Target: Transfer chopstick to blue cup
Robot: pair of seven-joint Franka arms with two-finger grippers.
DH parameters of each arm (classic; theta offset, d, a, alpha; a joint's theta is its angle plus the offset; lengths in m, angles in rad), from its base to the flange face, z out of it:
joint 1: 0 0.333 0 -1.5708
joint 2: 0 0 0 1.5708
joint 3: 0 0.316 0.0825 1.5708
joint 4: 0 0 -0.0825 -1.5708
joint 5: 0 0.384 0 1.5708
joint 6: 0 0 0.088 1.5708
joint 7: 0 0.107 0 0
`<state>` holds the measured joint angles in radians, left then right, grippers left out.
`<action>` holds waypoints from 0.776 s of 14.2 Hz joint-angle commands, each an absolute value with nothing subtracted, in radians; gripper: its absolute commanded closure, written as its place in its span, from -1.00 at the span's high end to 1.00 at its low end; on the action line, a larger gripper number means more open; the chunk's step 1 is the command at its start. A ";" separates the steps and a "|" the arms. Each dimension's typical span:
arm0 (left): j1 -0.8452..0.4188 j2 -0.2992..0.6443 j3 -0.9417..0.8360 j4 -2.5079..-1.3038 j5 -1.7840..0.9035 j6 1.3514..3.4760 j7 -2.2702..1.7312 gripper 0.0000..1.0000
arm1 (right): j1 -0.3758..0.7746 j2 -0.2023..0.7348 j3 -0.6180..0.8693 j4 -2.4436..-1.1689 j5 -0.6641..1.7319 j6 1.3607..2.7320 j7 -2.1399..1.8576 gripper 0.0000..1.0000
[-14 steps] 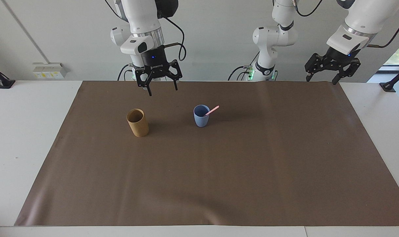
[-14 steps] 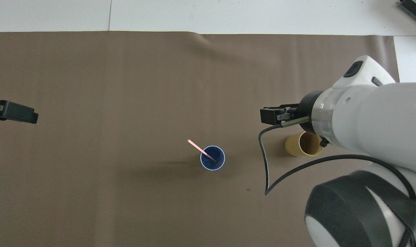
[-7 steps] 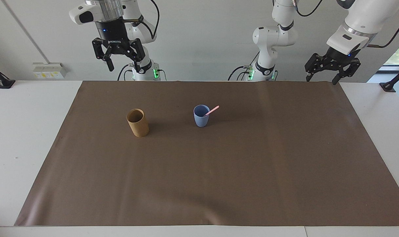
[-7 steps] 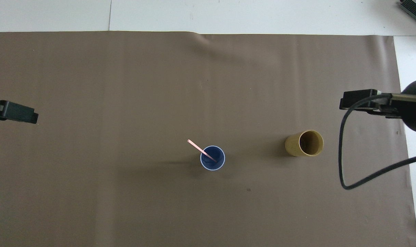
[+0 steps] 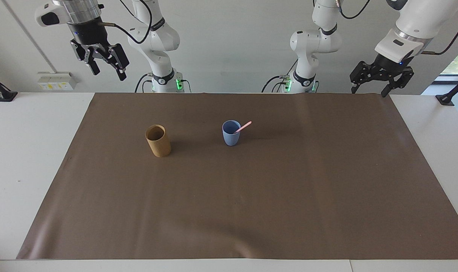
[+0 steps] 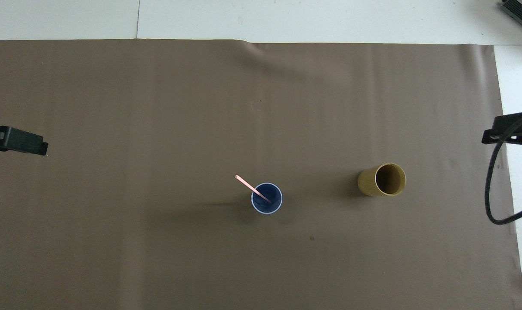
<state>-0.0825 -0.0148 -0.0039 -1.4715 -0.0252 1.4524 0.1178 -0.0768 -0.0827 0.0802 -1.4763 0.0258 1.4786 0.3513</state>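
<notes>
The blue cup (image 5: 231, 134) stands upright on the brown mat, about mid-table; it also shows in the overhead view (image 6: 267, 199). One light pink chopstick (image 5: 244, 126) stands in it, leaning over the rim toward the left arm's end (image 6: 247, 184). My right gripper (image 5: 108, 73) is open and empty, raised high over the mat's edge at the right arm's end (image 6: 501, 130). My left gripper (image 5: 368, 91) is open and empty and waits over the mat's edge at the left arm's end (image 6: 24, 143).
A taller tan-brown cylindrical cup (image 5: 158, 141) stands upright beside the blue cup, toward the right arm's end (image 6: 381, 180); it looks empty from above. The brown mat (image 5: 251, 207) covers most of the white table.
My right gripper has risen from above the tan cup and swung out to the right arm's end of the table. The left arm, the cups and the chopstick have not moved.
</notes>
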 commanded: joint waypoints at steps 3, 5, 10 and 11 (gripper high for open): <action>-0.071 -0.035 -0.011 -1.496 -0.037 1.442 0.118 1.00 | -0.121 -0.072 0.086 -1.542 0.037 1.511 0.247 1.00; -0.071 -0.037 -0.011 -1.496 -0.037 1.440 0.117 1.00 | -0.100 -0.075 0.060 -1.548 0.037 1.506 0.242 1.00; -0.071 -0.037 -0.011 -1.497 -0.037 1.440 0.112 1.00 | 0.081 -0.069 -0.143 -1.537 0.005 1.499 0.127 1.00; -0.071 -0.037 -0.011 -1.497 -0.037 1.440 0.113 1.00 | 0.086 -0.071 -0.143 -1.537 -0.001 1.494 0.126 1.00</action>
